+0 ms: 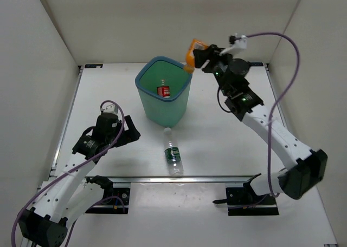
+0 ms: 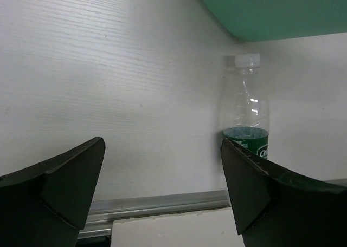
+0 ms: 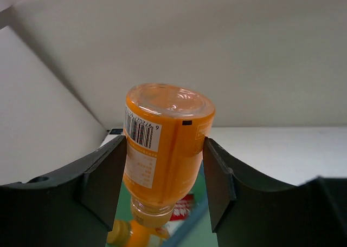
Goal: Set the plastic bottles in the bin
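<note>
Right gripper (image 3: pixel 165 174) pinches an orange bottle (image 3: pixel 162 133) above the bin's (image 1: pixel 162 110) rim, neck down. Left gripper (image 2: pixel 162 179) hangs spread, empty.

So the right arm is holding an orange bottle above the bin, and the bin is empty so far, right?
Not quite: the bin isn't empty. The top view shows a red-labelled bottle already lying inside it. The rest holds: the right gripper holds an orange bottle above the bin's rim.
</note>
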`<state>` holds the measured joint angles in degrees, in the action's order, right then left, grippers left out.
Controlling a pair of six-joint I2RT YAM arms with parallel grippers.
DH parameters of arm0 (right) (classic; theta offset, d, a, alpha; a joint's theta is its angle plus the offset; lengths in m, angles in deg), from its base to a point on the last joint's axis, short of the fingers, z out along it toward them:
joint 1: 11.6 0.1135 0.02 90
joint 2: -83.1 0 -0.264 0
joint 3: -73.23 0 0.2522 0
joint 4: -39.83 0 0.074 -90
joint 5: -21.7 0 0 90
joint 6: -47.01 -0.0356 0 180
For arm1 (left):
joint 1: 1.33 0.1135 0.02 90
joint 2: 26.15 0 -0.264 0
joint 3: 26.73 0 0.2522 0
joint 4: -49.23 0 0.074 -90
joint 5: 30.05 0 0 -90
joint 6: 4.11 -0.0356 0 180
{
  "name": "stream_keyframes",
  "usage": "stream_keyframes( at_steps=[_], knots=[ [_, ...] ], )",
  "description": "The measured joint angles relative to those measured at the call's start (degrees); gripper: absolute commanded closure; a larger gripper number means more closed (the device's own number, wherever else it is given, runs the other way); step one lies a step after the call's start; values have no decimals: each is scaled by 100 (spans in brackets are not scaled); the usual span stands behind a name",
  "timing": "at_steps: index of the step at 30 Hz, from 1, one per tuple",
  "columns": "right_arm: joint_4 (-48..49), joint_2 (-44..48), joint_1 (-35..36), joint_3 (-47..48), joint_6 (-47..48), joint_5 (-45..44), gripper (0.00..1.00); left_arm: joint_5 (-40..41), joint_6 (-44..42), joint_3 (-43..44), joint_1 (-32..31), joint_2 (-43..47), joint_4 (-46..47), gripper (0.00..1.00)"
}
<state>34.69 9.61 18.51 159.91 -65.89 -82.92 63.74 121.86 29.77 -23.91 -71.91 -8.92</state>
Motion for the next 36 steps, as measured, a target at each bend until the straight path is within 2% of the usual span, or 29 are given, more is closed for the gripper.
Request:
stream_keyframes(
  at_steps=[3,5,8,10,15,20,25,31,33,36],
  knots=[
    [223,-817,326,745,313,229,81,-4,153,-55,-125,0,98,1],
    [31,-1537,529,1353,494,374,65,-20,254,-107,-332,-66,227,1],
    [-348,-2334,675,1834,579,678,19,28,356,-55,-964,-483,361,1],
    [-640,-2531,728,1788,614,798,1,39,374,13,-1344,-841,420,1],
    [-999,-2100,704,1231,822,761,1,52,334,188,-1818,-1497,476,2],
    [-1134,-671,426,396,911,448,1,92,251,726,-2326,-2437,675,1],
    [-1456,813,-748,-793,669,264,1,114,177,1296,-2669,-3333,866,1],
    [-2302,1596,-1993,-2238,356,374,1,168,149,1637,-2789,-4286,898,2],
    [-2555,1768,-2308,-2570,291,494,1,157,151,1635,-2802,-4524,918,6],
    [-2824,2017,-2686,-2793,203,619,0,85,166,1659,-2828,-4887,964,24]
  ],
)
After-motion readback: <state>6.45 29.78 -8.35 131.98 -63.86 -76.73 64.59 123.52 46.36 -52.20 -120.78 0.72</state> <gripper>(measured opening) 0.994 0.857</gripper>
